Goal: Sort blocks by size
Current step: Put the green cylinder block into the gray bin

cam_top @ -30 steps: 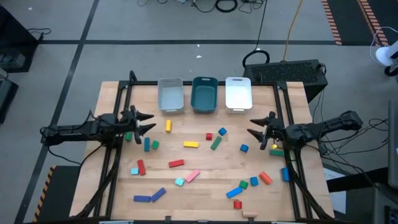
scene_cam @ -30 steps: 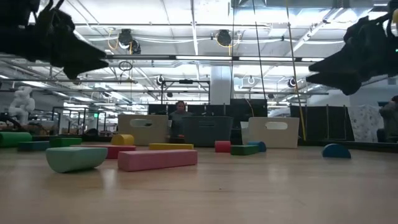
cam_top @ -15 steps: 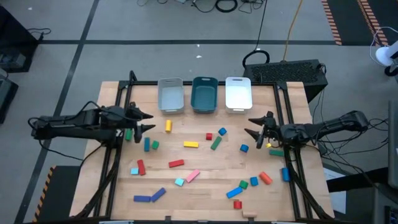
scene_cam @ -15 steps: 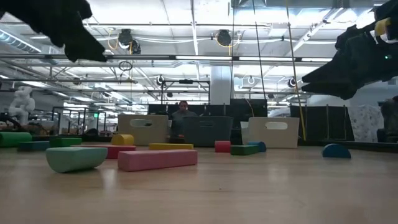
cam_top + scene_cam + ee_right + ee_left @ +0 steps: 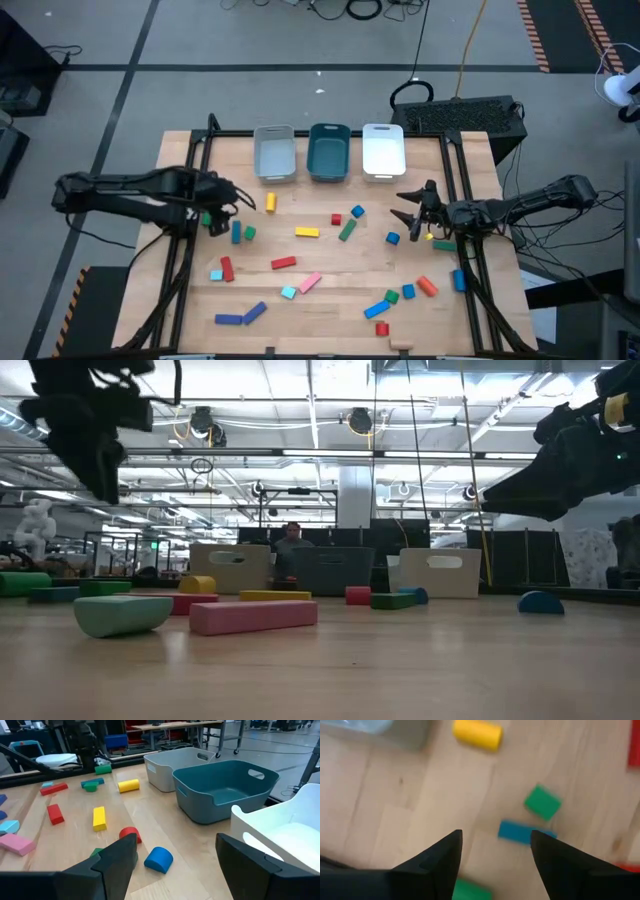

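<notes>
Wooden tabletop carries the scattered blocks, none yet in the trays. Left gripper, spread wide and empty, points down over a blue bar, seemingly choosing it; right gripper hovers released near the white tray.

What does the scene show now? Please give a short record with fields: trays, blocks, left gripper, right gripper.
trays: grey tray, teal tray, white tray in a row at the table's far edge, no block seen inside
blocks: scattered on the table, none held
left gripper: fingers open, above a green block and a blue block
right gripper: fingers open, empty, near the table's right side
</notes>
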